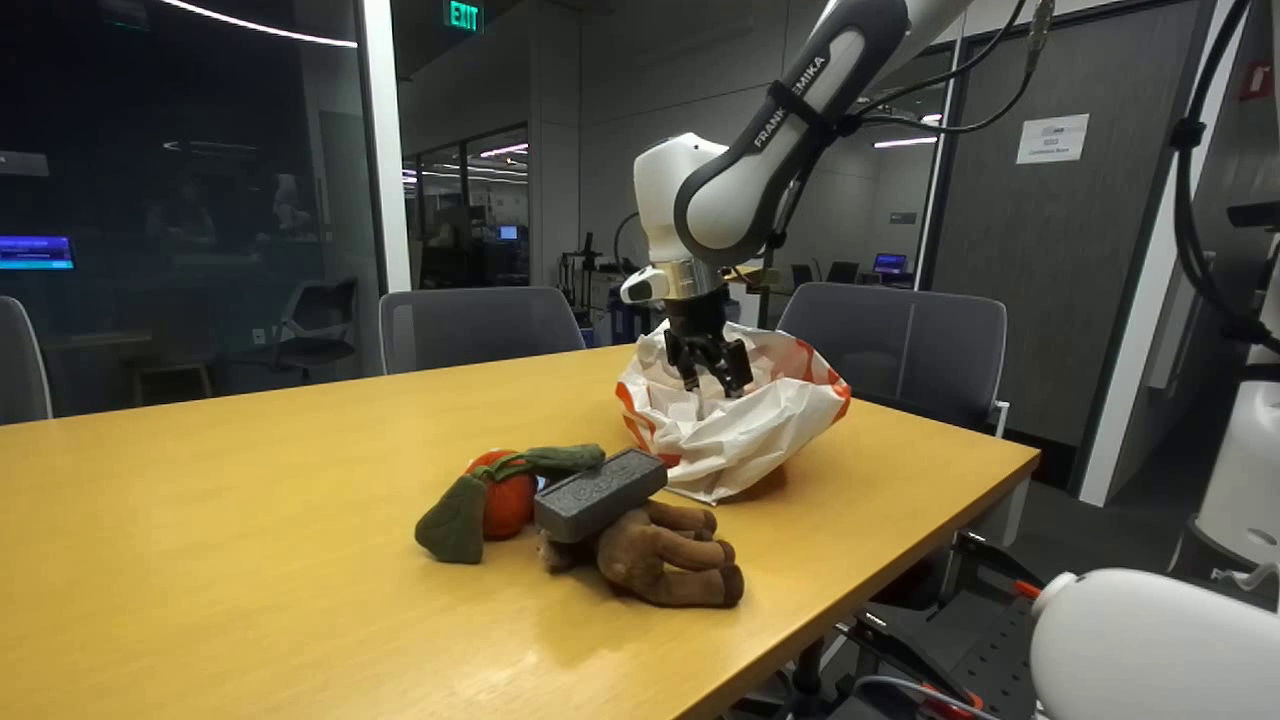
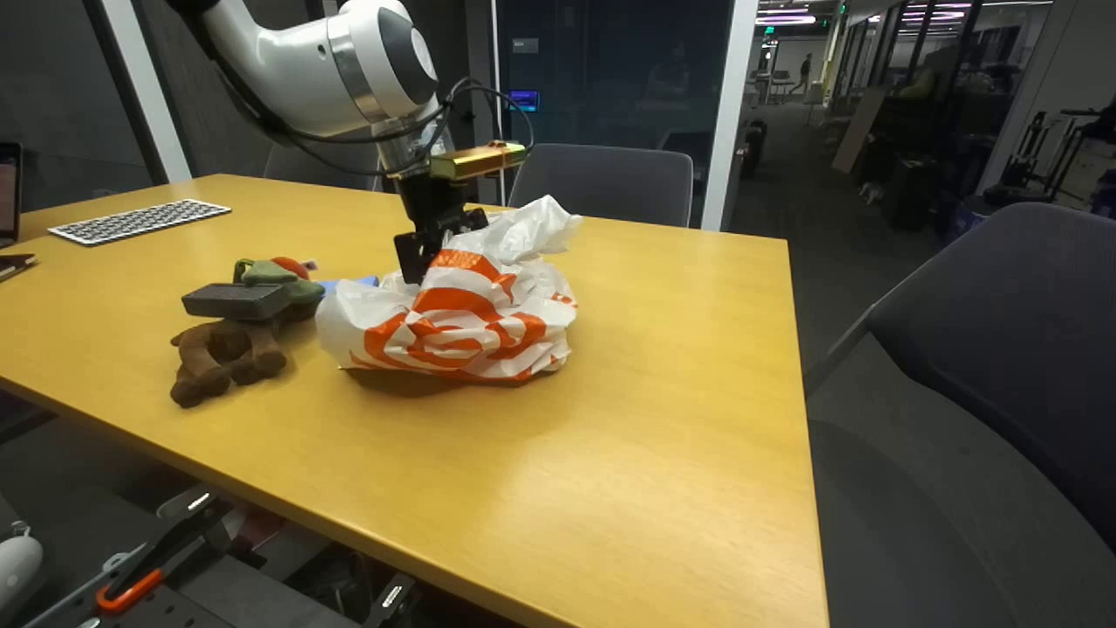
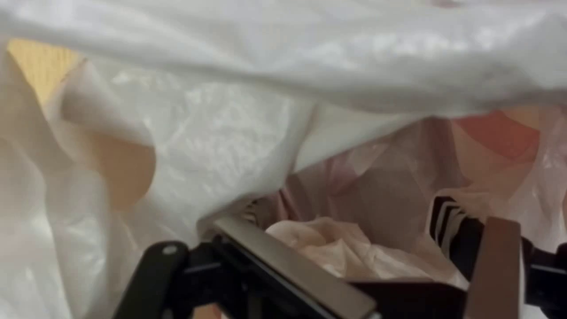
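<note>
My gripper (image 1: 714, 384) points down into the mouth of a crumpled white plastic bag (image 1: 745, 440) with orange stripes, seen in both exterior views. In the wrist view its fingers (image 3: 460, 239) stand wide apart, with bag folds around and between them. A dark, straight-edged shape (image 3: 403, 294) shows low between the fingers; I cannot tell what it is. Beside the bag lies a brown plush toy (image 1: 660, 560) with a grey block (image 1: 600, 495) resting on it. Close by are a red-orange round item (image 1: 508, 505) and a green plush piece (image 1: 455, 522). A blue item (image 2: 350, 284) partly shows behind the bag.
The wooden table (image 1: 250, 520) has its edge near the toys and bag. A white keyboard (image 2: 139, 221) and a laptop (image 2: 9, 192) sit at the table's far side. Grey chairs (image 1: 485, 328) stand around it.
</note>
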Available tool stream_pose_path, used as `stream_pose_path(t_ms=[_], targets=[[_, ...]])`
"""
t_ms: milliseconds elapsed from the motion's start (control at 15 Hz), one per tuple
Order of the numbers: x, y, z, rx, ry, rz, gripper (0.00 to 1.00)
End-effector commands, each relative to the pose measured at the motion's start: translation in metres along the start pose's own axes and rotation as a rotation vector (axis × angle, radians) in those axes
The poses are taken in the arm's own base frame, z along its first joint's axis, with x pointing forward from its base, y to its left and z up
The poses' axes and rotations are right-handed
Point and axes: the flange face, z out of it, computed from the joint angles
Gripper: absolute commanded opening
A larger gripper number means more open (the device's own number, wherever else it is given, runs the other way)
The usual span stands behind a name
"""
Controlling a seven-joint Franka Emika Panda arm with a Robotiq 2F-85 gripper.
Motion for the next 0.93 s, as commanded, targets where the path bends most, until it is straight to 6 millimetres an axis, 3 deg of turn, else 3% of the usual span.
stream_pose_path(t_ms=[0,733,867], targets=[[0.0019,0.0022,-0.0043,-0.003,0.005,0.002,1.0],[0.0008,0.0036,-0.0047,0.0,0.004,0.005,1.0],[0.0005,0.0091,-0.007,-0.08,-0.063,-0.008,1.0]])
